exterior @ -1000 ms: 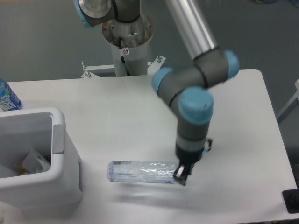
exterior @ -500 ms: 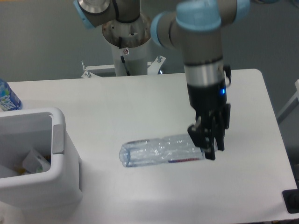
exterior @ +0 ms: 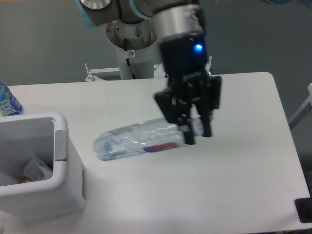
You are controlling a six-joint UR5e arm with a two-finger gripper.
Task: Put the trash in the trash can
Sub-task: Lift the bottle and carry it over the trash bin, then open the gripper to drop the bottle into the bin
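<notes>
Holding a bent white paper scrap (exterior: 35, 168), large white box-shaped plastic bin (exterior: 68, 187) sits at table's left edge; black two-finger gripper (exterior: 196, 132) pinches crushed clear plastic bottle (exterior: 139, 141) mid-table.

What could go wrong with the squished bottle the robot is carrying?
The claw holds the crushed bottle only by one end, so it may slip out or swing. The long bottle hangs sideways, so it might bump the trash can's rim instead of dropping inside.

lab: pedestal-mounted arm (exterior: 146, 19), white table (exterior: 243, 170)
</notes>
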